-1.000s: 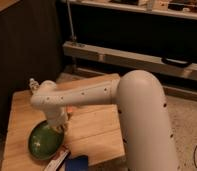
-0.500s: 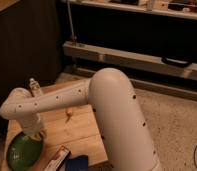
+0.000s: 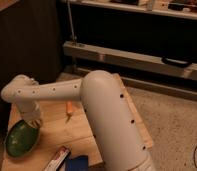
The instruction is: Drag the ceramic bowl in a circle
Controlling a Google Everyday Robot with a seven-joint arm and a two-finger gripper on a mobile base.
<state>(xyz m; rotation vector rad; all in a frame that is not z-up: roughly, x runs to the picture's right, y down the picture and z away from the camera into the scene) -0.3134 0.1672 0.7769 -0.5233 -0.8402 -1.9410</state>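
Down at the left side of the wooden table sits the gripper, tucked under the white wrist and pressed right at the far right rim of the ceramic bowl. How it is set on that rim I cannot tell, because the wrist housing covers it from this angle. The bowl itself is the wide, glossy green one with the darker edge, raised at the rim by the gripper near the table's left near corner, catching a bit of light. From the gripper the white arm runs up and to the right, dotted with small dark holes along its forearm, then swells into a big rounded segment that fills the middle of the view and drops toward the near right edge. Just right of the gripper, on bare planks, lies a small orange carrot-like piece, clear of the bowl. At the near edge of the table a flat packet with red and white on it sits beside a blue object. Beyond the table stands a dark shelving unit with a pale metal rail running across it, and speckled floor spreads out to the right.
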